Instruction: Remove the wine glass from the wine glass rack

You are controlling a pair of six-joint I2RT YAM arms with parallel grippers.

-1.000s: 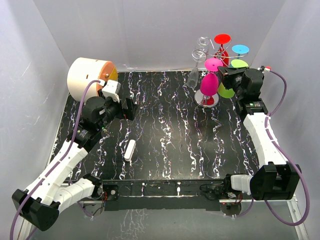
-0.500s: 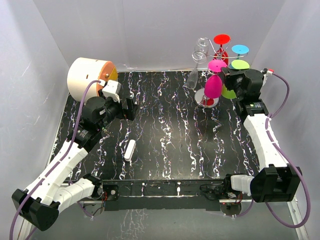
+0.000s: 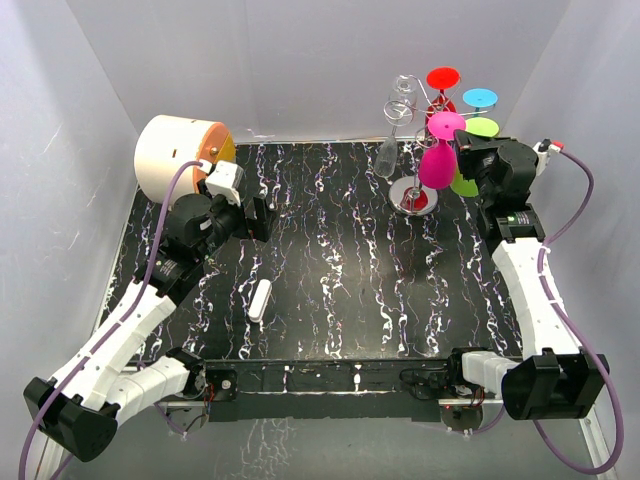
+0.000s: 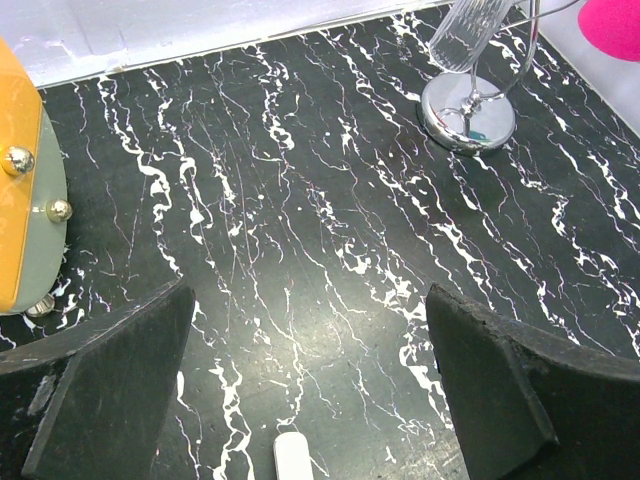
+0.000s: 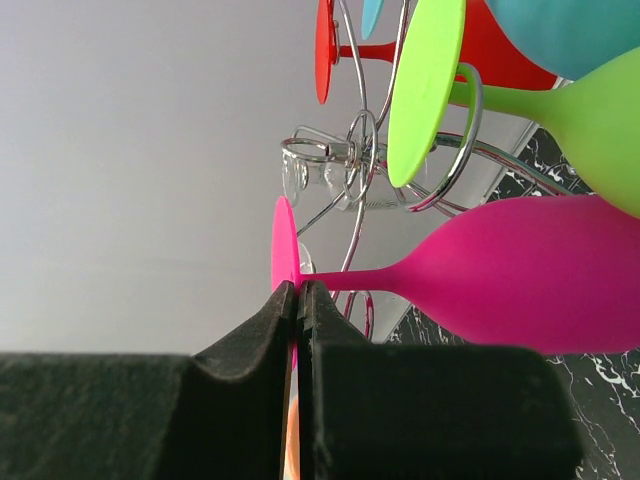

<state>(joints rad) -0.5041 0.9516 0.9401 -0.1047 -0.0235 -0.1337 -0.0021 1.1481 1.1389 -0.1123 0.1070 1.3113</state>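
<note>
The silver wire wine glass rack (image 3: 413,196) stands at the back right of the table, with a round shiny base and scroll arms. Red (image 3: 443,77), blue (image 3: 480,97), green (image 3: 481,127) and clear (image 3: 388,155) glasses hang on it upside down. My right gripper (image 3: 462,140) is shut on the foot of the pink wine glass (image 3: 437,165). The glass hangs bowl down, just right of the pole. In the right wrist view the fingers (image 5: 255,340) pinch the pink foot (image 5: 282,245); rack wire (image 5: 360,150) runs close behind the stem. My left gripper (image 3: 258,218) is open and empty.
A cream drum with an orange face (image 3: 175,150) lies at the back left, beside the left arm. A small white oblong object (image 3: 261,300) lies on the black marbled table (image 3: 340,260) and shows in the left wrist view (image 4: 293,458). White walls stand close behind the rack.
My right gripper has moved right and slightly back, carrying the pink glass away from the rack pole. The left arm has not moved.
</note>
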